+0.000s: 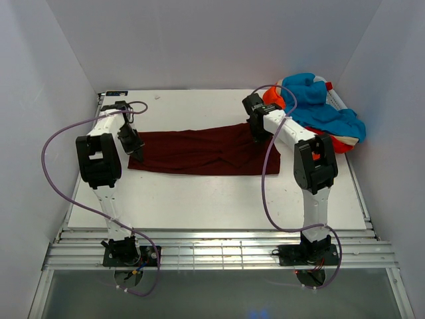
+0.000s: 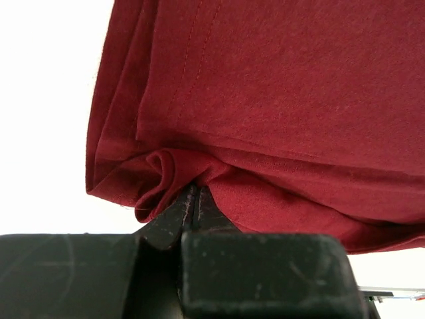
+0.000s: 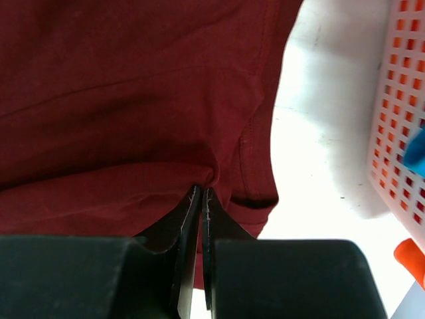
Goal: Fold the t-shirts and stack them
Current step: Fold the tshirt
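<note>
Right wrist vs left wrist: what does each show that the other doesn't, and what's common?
Only right wrist: a white perforated basket at the right edge, with turquoise cloth and orange cloth at the frame's edge. Only left wrist: the layered folded edges of the maroon t-shirt, bunched at the left gripper. Both: that shirt on the white table, pinched by a shut gripper, the right gripper included.

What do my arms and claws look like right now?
The left arm and right arm have white links and bulky black joint housings; a lilac cable loops along each. The left claw and right claw are matte black with two flat tapered fingers.
</note>
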